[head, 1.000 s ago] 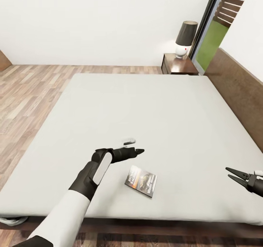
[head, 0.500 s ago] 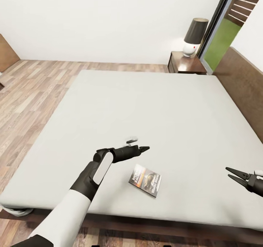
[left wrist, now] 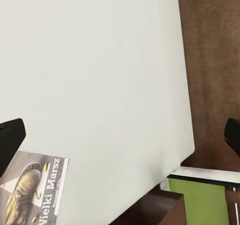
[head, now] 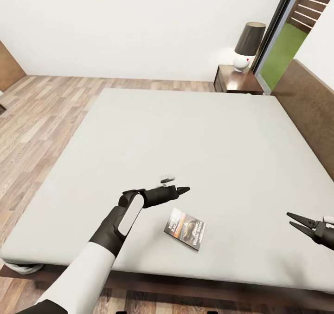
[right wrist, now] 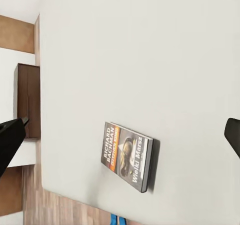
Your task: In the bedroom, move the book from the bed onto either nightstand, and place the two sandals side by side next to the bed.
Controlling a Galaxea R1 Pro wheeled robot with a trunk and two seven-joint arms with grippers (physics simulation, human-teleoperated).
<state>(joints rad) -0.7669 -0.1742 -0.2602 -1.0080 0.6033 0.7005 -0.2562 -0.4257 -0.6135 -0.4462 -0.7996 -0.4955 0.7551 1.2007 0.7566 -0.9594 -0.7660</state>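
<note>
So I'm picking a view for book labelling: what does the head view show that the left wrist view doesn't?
Head view alone: the whole book flat near the bed's near edge, the left gripper beside it, the right gripper open off to the side, and a lamp on the nightstand.
Left wrist view alone: the cover's "Wielki Marsz" lettering up close, with the book cut off at the frame edge.
Both: book, pale mattress, brown headboard.

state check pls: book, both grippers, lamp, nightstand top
book: flat on bed, closed, cover up, ungripped
left gripper: open, beside book, not touching
right gripper: open, empty
lamp: upright on nightstand
nightstand top: holds lamp, no book
</note>
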